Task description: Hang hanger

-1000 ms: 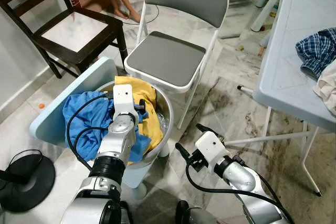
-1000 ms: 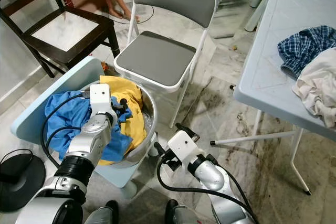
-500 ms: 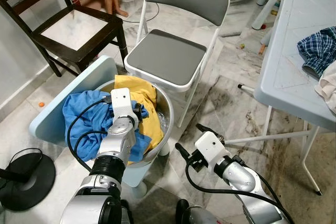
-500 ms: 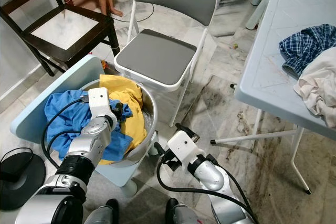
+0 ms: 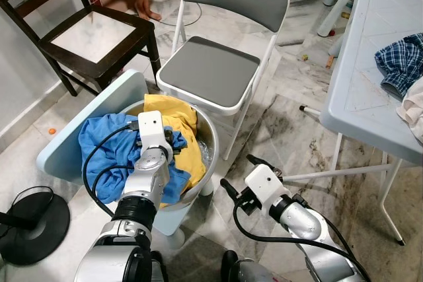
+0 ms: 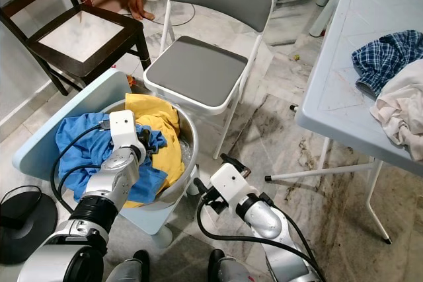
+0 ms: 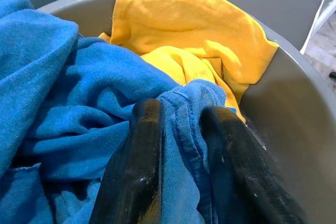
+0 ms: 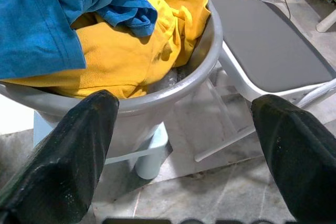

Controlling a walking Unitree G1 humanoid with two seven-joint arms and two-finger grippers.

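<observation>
The left tool [image 7: 178, 145] is down in the basin [image 5: 206, 138], its two black fingers [image 7: 137, 161] pinched on a fold of the blue cloth [image 5: 106, 146], which bunches up between them. A yellow cloth [image 5: 178, 127] lies just beyond the fold, draped up the basin's far wall and over its rim. The basin sits on a low pale-blue stool [image 5: 73, 140], with the blue cloth spilling over the rim on the robot's left.

The right tool [image 5: 239, 177] is held beside the basin, at about rim height, its fingers [image 8: 79, 145] spread wide with nothing between them; through the gap its wrist view looks at the basin's side and the stool's legs.

Behind the basin stands a grey folding chair [image 5: 218, 64], and left of that a dark wooden chair [image 5: 86, 31]. On the right a white surface [image 5: 373, 77] carries a plaid cloth [image 5: 402, 64] and a pale cloth [image 6: 403, 113] at its near right edge. A person's foot [image 5: 147, 12] shows on the floor beyond the chairs. I cannot make out any hanger.
</observation>
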